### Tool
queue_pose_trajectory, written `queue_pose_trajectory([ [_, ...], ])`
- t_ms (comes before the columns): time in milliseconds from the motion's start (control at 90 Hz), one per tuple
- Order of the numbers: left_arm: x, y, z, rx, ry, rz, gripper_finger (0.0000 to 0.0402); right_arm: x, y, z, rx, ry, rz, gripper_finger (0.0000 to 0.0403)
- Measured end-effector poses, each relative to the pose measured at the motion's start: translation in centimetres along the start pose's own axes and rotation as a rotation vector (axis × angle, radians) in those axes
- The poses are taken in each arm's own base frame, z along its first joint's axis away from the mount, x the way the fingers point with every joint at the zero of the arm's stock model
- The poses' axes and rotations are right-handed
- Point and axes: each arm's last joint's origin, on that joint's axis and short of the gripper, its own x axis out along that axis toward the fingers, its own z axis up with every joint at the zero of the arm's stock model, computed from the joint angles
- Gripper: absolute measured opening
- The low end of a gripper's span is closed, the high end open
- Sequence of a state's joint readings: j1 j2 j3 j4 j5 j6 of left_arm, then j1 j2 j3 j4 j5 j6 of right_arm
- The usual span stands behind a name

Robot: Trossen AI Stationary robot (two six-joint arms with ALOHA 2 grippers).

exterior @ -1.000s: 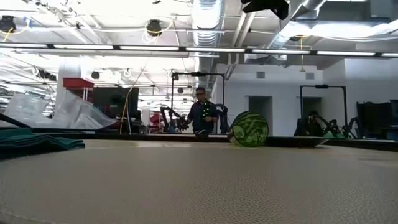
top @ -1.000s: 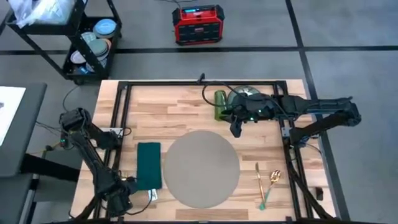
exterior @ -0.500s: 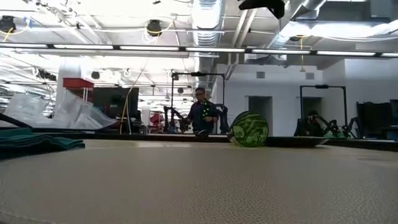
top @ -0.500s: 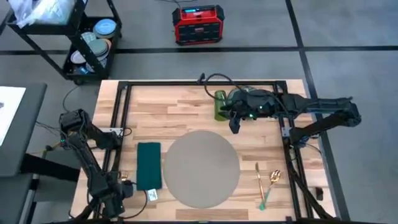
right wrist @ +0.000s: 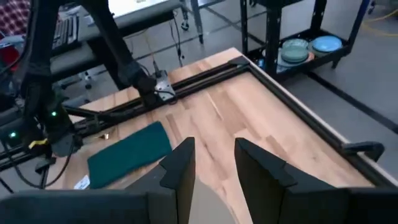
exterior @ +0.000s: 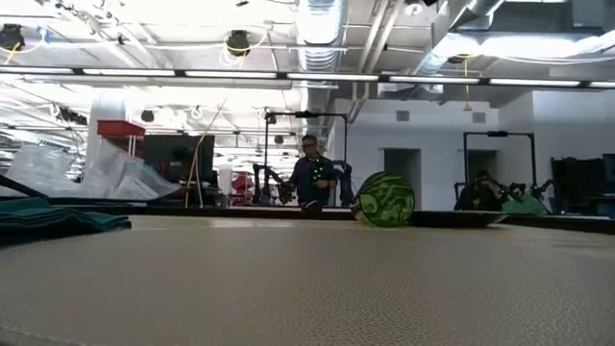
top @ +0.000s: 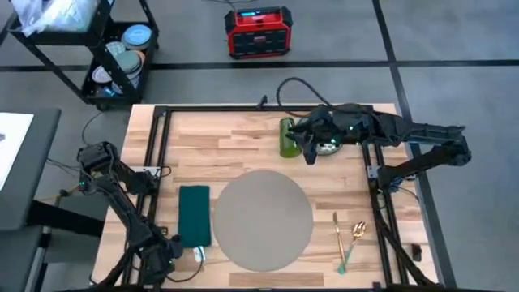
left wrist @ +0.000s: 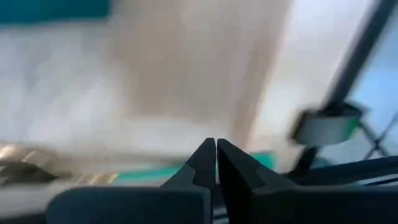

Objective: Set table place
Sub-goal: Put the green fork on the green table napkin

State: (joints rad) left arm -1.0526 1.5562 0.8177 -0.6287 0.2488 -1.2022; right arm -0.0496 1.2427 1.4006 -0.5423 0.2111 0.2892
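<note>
The large round grey placemat (top: 263,219), judged thin and limp, is best pinched at its rim; right pincer (top: 309,152) is parted, empty; left pincer (left wrist: 216,163) is closed, empty

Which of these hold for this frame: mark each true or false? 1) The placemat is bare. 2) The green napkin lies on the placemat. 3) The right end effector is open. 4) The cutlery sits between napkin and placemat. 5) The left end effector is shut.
1) True: the round grey placemat has nothing on it.
2) False: the green napkin lies on the table beside the placemat.
3) True: the right end effector shows a gap between its fingers.
4) False: the cutlery lies on the placemat's other side, away from the napkin.
5) True: the left end effector has its fingers together.
</note>
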Motion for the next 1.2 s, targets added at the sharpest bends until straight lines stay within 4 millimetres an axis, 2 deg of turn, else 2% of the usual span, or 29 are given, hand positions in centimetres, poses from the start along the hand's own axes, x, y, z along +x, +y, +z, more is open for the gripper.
queue_pose_trajectory([
  [133, 0.0, 0.5, 0.0, -0.041, 0.008, 0.041, 0.0, 0.0, 0.0, -0.1, -0.002, 0.008, -0.003, 0.0102],
  [300, 0.0, 0.6, -0.1, 0.032, 0.029, 0.047, 0.0, 0.0, 0.0, -0.3, -0.009, 0.027, -0.005, 0.0102],
  [533, -1.1, 2.4, -0.3, 0.091, 0.179, 0.212, 0.0, 0.1, -0.5, -0.2, -0.002, 0.027, -0.022, 0.0102],
  [678, -0.2, 2.4, -0.7, 0.171, 0.188, 0.159, 0.0, 0.2, -0.9, 0.0, 0.029, 0.018, -0.036, 0.0102],
  [911, 0.7, 3.0, -1.5, 0.13, 0.231, 0.154, 0.0, 0.2, -1.0, 0.0, 0.045, 0.014, -0.041, 0.0102],
  [1056, 1.7, 2.5, -1.2, 0.148, 0.183, 0.03, 0.0, 0.2, -1.1, 0.3, 0.077, -0.01, -0.041, 0.0102],
  [1200, 2.0, 2.8, -1.0, 0.082, 0.18, 0.006, 0.0, 0.2, -1.1, 0.4, 0.08, -0.022, -0.036, 0.0102],
])
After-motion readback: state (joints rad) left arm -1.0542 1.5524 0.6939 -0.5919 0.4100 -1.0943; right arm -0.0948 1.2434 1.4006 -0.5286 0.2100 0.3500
